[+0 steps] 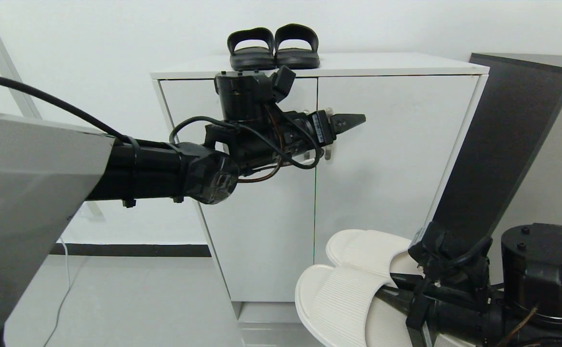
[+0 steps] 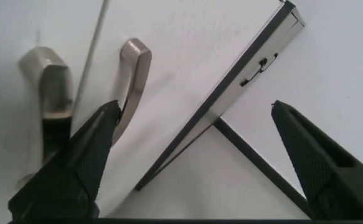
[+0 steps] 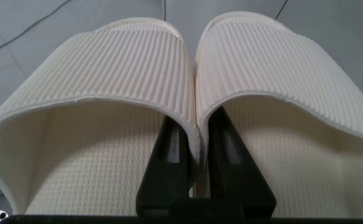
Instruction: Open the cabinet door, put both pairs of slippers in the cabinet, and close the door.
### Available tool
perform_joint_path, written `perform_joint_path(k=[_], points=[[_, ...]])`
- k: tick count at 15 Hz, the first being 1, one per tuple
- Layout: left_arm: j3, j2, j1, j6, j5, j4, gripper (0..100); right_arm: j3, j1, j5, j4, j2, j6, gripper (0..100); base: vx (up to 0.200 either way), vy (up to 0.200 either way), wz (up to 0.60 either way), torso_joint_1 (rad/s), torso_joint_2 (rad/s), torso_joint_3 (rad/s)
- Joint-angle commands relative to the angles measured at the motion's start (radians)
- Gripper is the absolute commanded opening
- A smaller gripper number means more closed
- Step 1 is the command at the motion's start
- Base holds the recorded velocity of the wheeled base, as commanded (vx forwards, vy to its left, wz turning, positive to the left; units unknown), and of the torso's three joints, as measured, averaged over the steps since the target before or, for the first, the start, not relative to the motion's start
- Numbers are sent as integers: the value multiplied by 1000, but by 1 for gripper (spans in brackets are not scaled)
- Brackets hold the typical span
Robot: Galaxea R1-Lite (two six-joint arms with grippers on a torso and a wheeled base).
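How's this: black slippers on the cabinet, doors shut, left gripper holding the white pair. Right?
No. The right gripper holds the white pair, as the head view shows; the left gripper is open by the handles. Rest stands.

Bright, even light, perhaps from overhead.
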Motion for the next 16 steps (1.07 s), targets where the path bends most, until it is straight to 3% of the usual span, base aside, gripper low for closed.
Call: perform_joint_path(k=[1, 3, 4, 10, 16], points=[[-37, 50, 0, -10, -1, 1, 100, 0, 0, 1, 0, 4, 0, 0, 0, 0, 0, 0, 0, 0], [-42, 60, -1, -10, -9, 0, 100, 0, 0, 1, 0, 4, 0, 0, 0, 0, 0, 0, 0, 0], [-40, 60, -3, -10, -15, 0, 0, -1, 0, 1, 0, 4, 0, 0, 0, 0, 0, 0, 0, 0], [-14, 44, -14, -10, -21, -10, 0, 2, 0, 1, 3, 4, 0, 0, 0, 0, 0, 0, 0, 0], [216, -118, -61, -6, -15, -77, 0, 31, 3, 53, 0, -13, -3, 0, 0, 0, 0, 0, 0, 0]])
